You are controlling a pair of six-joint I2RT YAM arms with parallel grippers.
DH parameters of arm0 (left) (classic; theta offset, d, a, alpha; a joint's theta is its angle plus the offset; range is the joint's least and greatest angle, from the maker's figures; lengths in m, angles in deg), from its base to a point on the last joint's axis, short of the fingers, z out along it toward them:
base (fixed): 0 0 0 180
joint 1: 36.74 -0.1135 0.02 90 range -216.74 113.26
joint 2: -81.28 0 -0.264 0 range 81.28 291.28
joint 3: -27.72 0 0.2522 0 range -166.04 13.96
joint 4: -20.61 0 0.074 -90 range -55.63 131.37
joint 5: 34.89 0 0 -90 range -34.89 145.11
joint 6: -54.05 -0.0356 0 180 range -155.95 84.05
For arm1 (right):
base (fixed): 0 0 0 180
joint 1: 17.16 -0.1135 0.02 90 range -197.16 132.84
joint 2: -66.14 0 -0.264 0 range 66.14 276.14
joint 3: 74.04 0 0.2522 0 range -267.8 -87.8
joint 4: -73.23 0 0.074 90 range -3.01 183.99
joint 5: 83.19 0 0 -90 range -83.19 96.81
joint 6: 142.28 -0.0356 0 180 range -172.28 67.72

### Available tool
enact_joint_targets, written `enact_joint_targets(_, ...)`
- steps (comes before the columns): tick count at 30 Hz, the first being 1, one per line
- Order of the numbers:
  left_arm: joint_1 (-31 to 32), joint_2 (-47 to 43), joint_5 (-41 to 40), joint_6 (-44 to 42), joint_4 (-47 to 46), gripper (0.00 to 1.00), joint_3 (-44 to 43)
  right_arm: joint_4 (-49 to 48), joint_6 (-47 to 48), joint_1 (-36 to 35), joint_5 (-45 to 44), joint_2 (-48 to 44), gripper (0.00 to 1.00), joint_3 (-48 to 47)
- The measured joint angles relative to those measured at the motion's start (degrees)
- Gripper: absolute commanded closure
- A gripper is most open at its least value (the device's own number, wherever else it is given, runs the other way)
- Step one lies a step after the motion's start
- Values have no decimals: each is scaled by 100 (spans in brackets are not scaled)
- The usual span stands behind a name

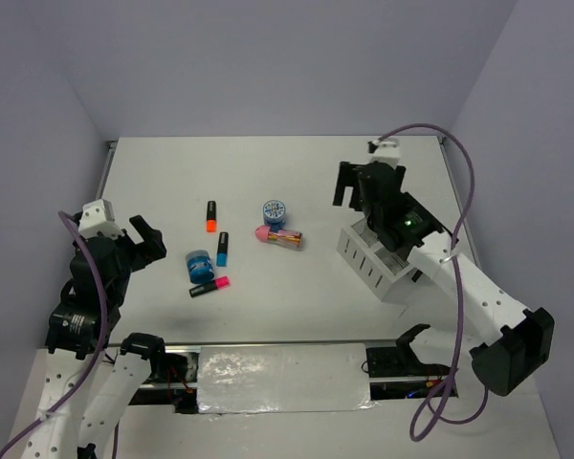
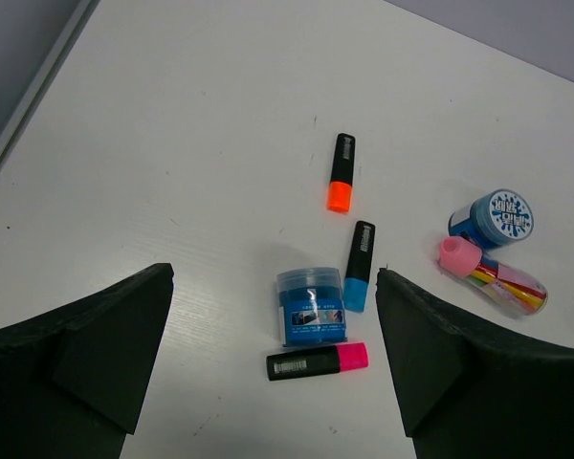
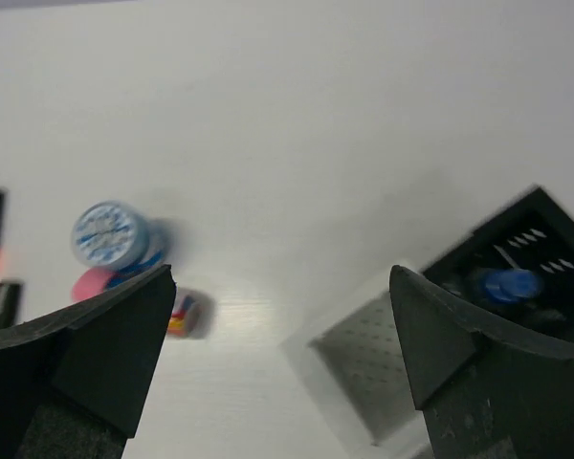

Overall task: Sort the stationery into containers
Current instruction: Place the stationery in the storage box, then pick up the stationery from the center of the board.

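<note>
Loose on the table lie an orange highlighter (image 1: 209, 217), a blue highlighter (image 1: 222, 249), a pink highlighter (image 1: 210, 287), a blue tub (image 1: 199, 266), a second blue round tub (image 1: 275, 212) and a pink-capped tube (image 1: 278, 235). The white organizer (image 1: 383, 258) stands at the right. My left gripper (image 1: 145, 239) is open and empty; it (image 2: 273, 335) hangs left of the tub (image 2: 311, 306) and the pink highlighter (image 2: 318, 361). My right gripper (image 1: 359, 196) is open and empty over the organizer's left edge (image 3: 364, 354). No clear bottle shows.
The organizer's black compartment (image 3: 517, 258) holds a small blue-topped item (image 3: 509, 284). The round tub (image 3: 110, 234) and the tube's pink cap (image 3: 96, 284) lie left of the right gripper. Walls close the table at the back and both sides.
</note>
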Motion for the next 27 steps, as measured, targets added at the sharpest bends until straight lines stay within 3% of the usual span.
enact_joint_targets(4,0,63,0,-2,0,1,0,-396,304,-601,791,476,0,-127)
enact_joint_targets(10,0,76,0,-2,0,1,0,-791,629,-918,1506,2603,0,-1141)
enact_joint_targets(16,0,79,-4,0,0,1,0,-612,800,-1095,1576,4181,0,-2341)
enact_joint_targets(20,0,76,-2,0,2,1,0,-577,804,-1132,1578,4671,0,-2839)
enact_joint_targets(27,0,44,-2,0,0,1,0,-479,723,-1141,1738,4948,0,-2850)
